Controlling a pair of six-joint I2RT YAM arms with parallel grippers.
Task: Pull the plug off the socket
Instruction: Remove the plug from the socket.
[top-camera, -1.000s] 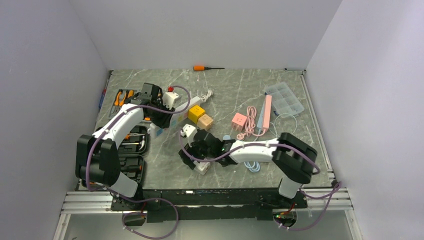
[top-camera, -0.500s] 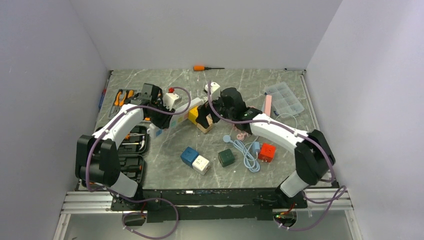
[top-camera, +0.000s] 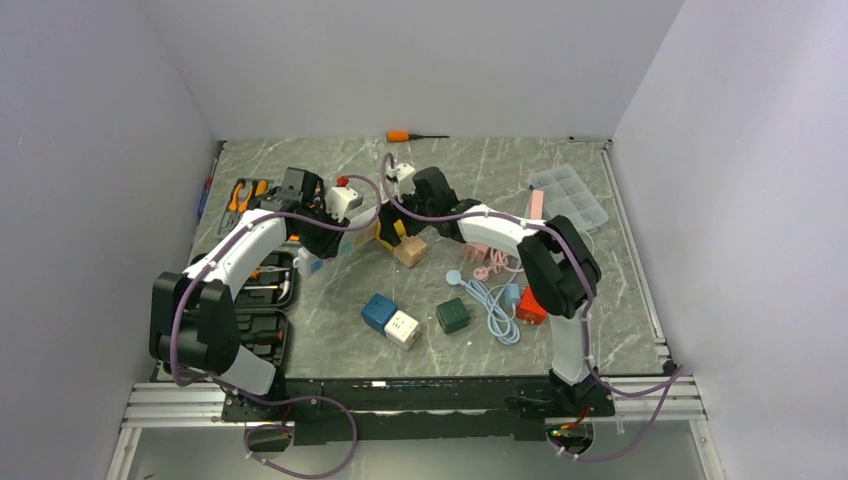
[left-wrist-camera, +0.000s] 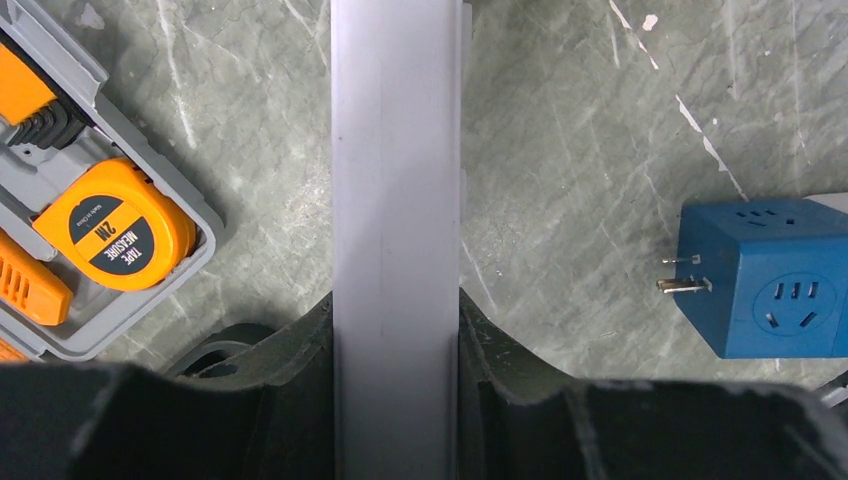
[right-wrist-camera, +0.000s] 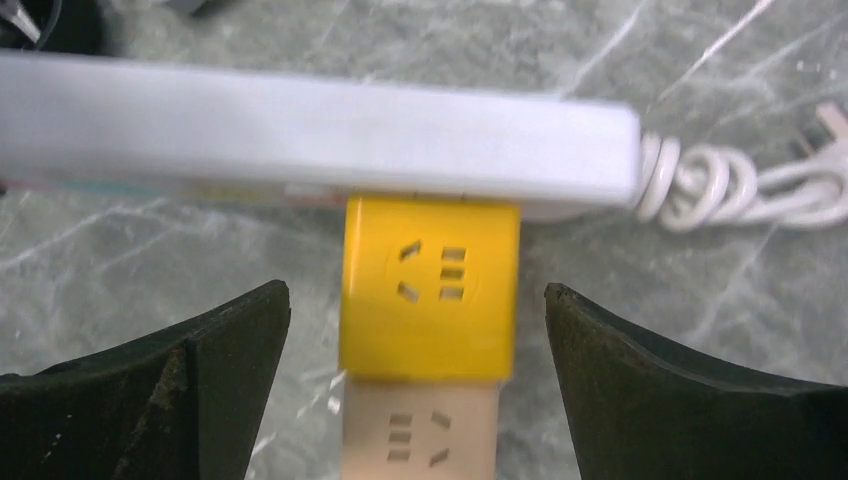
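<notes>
A white power strip lies slanted at the table's middle left. My left gripper is shut on it; in the left wrist view the strip fills the gap between the jaws. A yellow cube plug sits plugged into the strip's side, and a tan cube is joined to its near face. My right gripper is open and straddles the yellow cube without touching it. In the top view the right gripper covers most of the yellow cube; the tan cube shows.
Blue, white, dark green and red cubes and a light blue cable lie near the front. An open tool case is at left, a pink strip and clear box at right, an orange screwdriver at the back.
My right arm has swung from the front middle of the table to the back and now hangs over the yellow cube. My left gripper has stayed shut on the strip.
</notes>
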